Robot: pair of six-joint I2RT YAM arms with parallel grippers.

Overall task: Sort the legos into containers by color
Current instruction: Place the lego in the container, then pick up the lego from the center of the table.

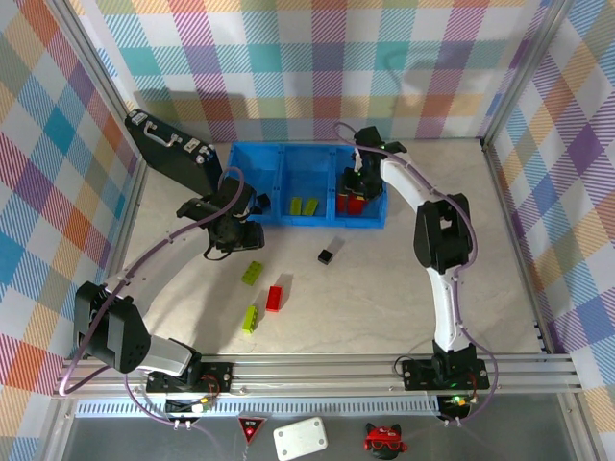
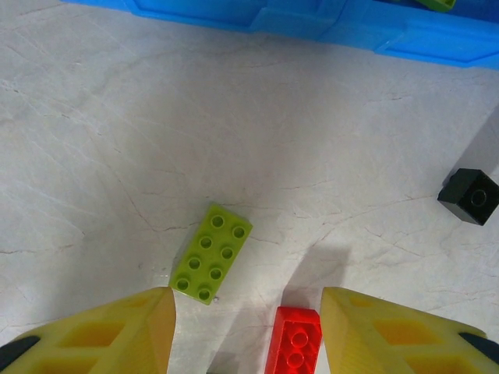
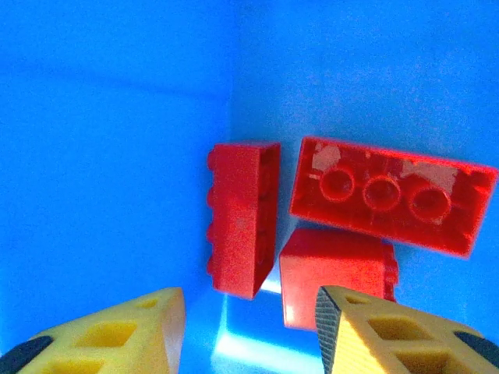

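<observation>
While the right gripper [image 1: 357, 188] hung open over red bricks [image 3: 380, 195] in the right bin [image 1: 370, 224], the left gripper [image 2: 245, 331] stood wide and empty above a green brick [image 2: 212, 253] on the table [image 1: 404, 298].

No writing, number or brand could be read anywhere I looked. The closest thing to a sign was a red triangular mark on a small dark object [image 1: 253, 428] in front of the arm bases, next to a plain white box [image 1: 300, 439], and it was too small to tell what it said. The studs of the lime-green brick [image 2: 210, 253] and the red bricks [image 3: 390, 195] were too blurred to show any lettering.
</observation>
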